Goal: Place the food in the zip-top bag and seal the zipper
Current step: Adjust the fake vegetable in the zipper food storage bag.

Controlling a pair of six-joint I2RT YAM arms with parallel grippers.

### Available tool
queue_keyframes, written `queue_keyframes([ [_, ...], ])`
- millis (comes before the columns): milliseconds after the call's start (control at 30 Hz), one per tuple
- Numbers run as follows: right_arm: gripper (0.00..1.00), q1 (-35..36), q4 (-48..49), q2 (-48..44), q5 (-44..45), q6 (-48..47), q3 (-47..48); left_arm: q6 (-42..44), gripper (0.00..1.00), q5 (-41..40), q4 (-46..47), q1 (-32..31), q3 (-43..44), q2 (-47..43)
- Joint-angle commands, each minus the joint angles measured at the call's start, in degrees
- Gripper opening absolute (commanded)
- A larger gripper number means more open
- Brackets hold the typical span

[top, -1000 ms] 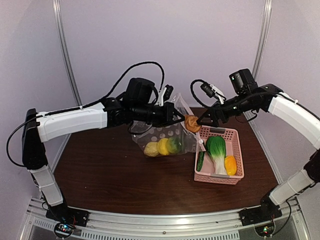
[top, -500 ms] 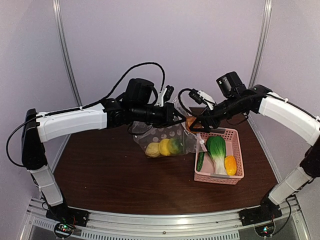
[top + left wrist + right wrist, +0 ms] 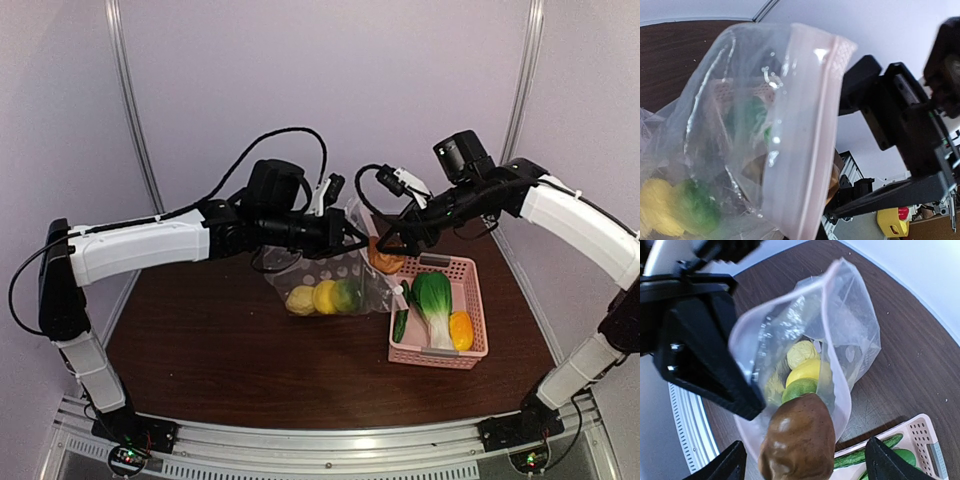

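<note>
**A:** What is likely to be going wrong from here?

**B:** The right hand's fingers are open around the brown bread piece [image 3: 383,260] right at the mouth of the zip-top bag [image 3: 330,272]. That mouth is gaping only narrowly, and the bread is looking nearly as wide as the gap. If it is going in off-centre, I judge it will be striking the rim and tumbling onto the desk [image 3: 220,350] or back into the pink basket [image 3: 472,300].

**A:** And the left hand [image 3: 345,232]?

**B:** It is pressing together on the bag's upper edge, by the zipper strip [image 3: 810,150]. The bag is hanging from it, with the lemons [image 3: 312,297] and a green piece [image 3: 347,292] lying in the bottom. The plastic is floppy, so a shove from the bread could be folding the rim shut or dragging the edge out of that pinch.

**A:** What is differing from a second ago?

**B:** The right hand is sitting further left and lower now. Then the bread was already at the opening; now it is slightly lower. The left arm and the bag are looking unmoved, and the bok choy [image 3: 435,300] is still lying in the basket.
</note>
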Motion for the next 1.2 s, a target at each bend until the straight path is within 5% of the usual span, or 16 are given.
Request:
queue_keyframes([
  [0,0.82,-0.31,-1.33,-3.79,-1.76,-0.40,-1.19,0.16,0.00,0.60,4.69,0.31,-0.53,-1.37],
  [667,0.66,-1.95,-6.22,-7.43,2.18,-5.53,-4.88,0.84,0.00,2.86,3.27,0.39,1.32,-1.30],
  [800,0.52,-1.50,-5.62,-4.63,-0.73,-5.14,-4.06,0.89,0.00,3.02,3.17,0.41,1.39,-1.30],
  [933,0.25,-0.99,-5.46,-1.74,-2.62,-4.20,-1.66,0.91,0.00,3.30,3.01,0.39,1.52,-1.26],
  [1167,0.24,0.61,-4.58,2.62,-6.03,-2.59,2.43,0.17,0.00,3.88,3.58,0.37,0.82,-0.87],
])
